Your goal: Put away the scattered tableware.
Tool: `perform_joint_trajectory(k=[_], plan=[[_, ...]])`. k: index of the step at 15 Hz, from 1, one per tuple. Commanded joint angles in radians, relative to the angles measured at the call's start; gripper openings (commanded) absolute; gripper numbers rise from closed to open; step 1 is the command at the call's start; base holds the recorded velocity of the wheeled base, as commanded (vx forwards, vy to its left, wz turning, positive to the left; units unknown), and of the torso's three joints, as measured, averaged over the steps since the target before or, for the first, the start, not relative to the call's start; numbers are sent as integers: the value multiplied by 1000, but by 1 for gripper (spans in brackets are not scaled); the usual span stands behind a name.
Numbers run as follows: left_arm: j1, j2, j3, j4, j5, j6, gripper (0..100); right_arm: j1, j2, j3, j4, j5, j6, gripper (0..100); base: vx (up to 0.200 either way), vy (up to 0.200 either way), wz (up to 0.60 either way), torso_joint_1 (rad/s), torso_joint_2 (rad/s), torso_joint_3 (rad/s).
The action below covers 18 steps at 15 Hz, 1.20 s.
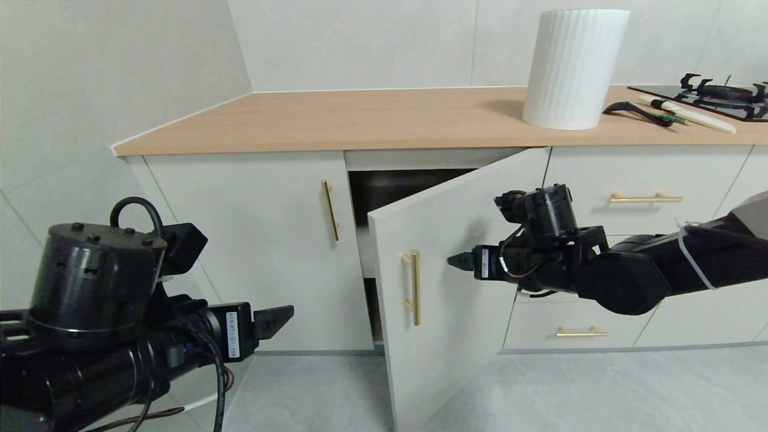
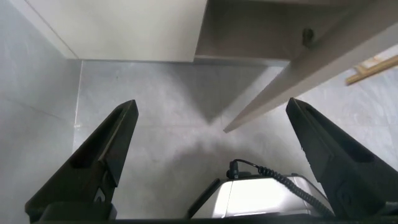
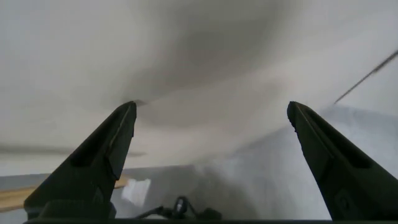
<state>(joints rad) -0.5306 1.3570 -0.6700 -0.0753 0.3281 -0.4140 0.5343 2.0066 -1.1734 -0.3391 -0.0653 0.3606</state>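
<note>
Flat white door [image 1: 456,342] ajar, slim brass bar handle [image 1: 411,287], right hand [image 1: 456,261] released, left hand [image 1: 277,318] released

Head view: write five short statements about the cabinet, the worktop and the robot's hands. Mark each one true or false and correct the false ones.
1. The cabinet door stands partly open. True.
2. The right hand grips the door's handle. False: it is beside the handle, apart from it, open and empty.
3. The white ribbed container stands upright on the wooden worktop. True.
4. The left hand holds a spoon. False: it is open and holds nothing.
5. The utensils lie inside the cabinet. False: they lie on the worktop, beside the container.
</note>
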Motion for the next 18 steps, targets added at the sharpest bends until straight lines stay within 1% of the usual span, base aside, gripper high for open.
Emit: perform_joint_trajectory(k=[1,2,3,7,9,12,14,16,18], plan=[[0,4,0,-1,0,0,100,3,26,0,-3,-7,0,100,200,0,0,12,-2,-7],[0,7,-2,-3,0,-2,100,3,31,1,-34,-27,1,100,200,0,0,12,2,12],[0,7,-3,-3,0,-2,100,3,31,0,-34,-27,11,100,200,0,0,-7,7,7],[1,10,-3,-4,0,-3,100,39,38,-55,-35,-33,135,100,0,0,0,0,0,0],[1,16,-2,-4,0,-3,100,58,57,-117,-35,-77,222,100,0,0,0,0,0,0],[1,27,-2,-4,0,-5,100,59,90,-184,-34,-111,297,100,0,0,0,0,0,0],[1,27,0,-3,0,-3,100,58,115,-221,-34,-143,328,100,0,0,0,0,0,0],[1,27,0,-4,0,-5,100,55,156,-278,-34,-209,345,100,0,0,0,0,0,0],[1,27,0,-4,0,-3,100,52,170,-296,-34,-228,351,100,0,0,0,0,0,0]])
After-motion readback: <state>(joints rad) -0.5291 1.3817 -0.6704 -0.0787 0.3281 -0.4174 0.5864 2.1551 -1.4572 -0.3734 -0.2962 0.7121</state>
